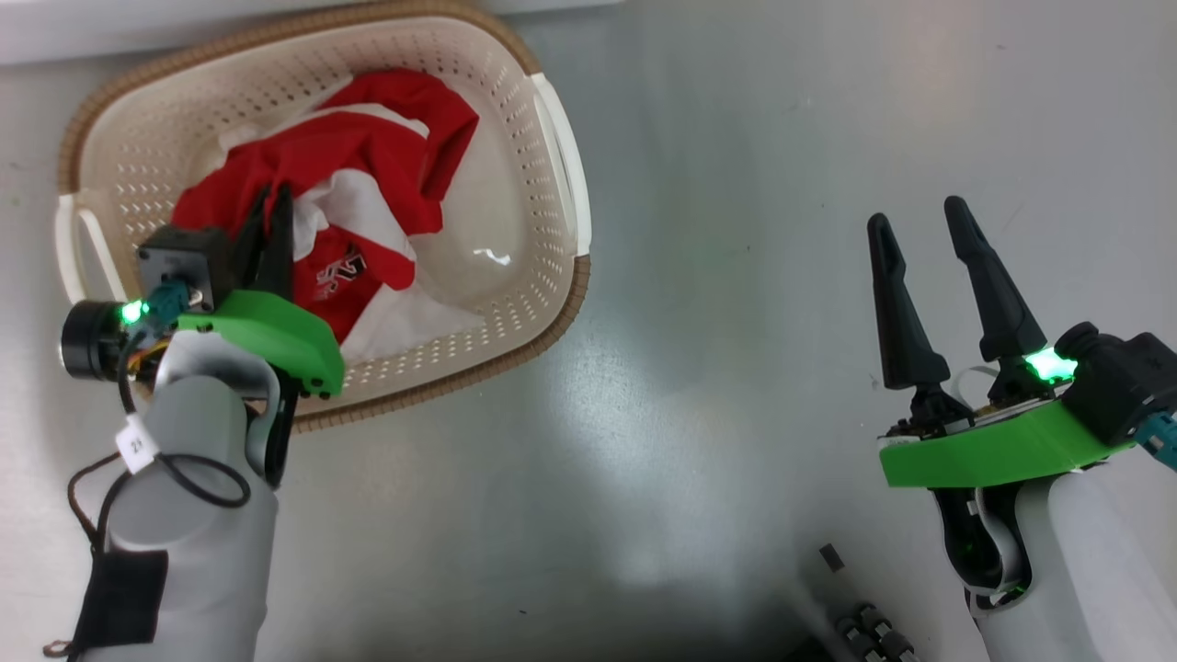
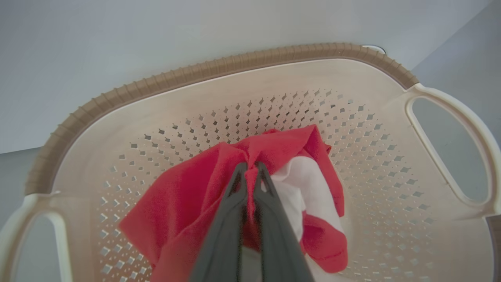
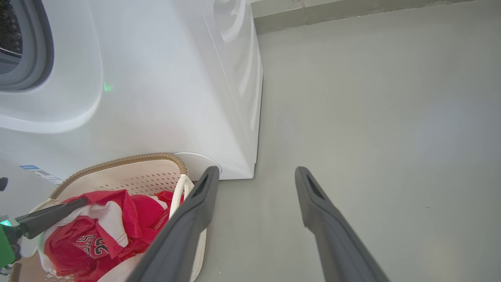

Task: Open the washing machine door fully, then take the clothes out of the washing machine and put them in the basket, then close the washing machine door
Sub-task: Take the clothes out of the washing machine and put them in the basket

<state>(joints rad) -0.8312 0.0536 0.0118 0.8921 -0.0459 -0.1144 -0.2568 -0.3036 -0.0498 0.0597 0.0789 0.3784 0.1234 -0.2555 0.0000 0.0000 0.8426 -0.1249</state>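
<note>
The cream basket (image 1: pixel 552 138) with its brown rim stands on the floor at the upper left, against the white washing machine (image 3: pixel 156 98). Red and white clothes (image 1: pixel 368 156) lie heaped inside it, one with black and white lettering. My left gripper (image 1: pixel 273 204) hangs over the heap, shut on a bunched fold of the red clothes (image 2: pixel 219 172), which gathers at the fingertips (image 2: pixel 239 169). My right gripper (image 1: pixel 918 216) stands open over bare floor to the basket's right, nothing between its fingers (image 3: pixel 203 192). The grey seal (image 3: pixel 43 43) of the machine's opening shows. The washing machine door is out of view.
Grey floor (image 1: pixel 736 276) spreads between the basket and my right arm. The machine's front corner (image 3: pixel 250 172) stands just beyond the basket's far handle (image 3: pixel 178 192). Small dark parts (image 1: pixel 864 630) sit at the bottom edge of the head view.
</note>
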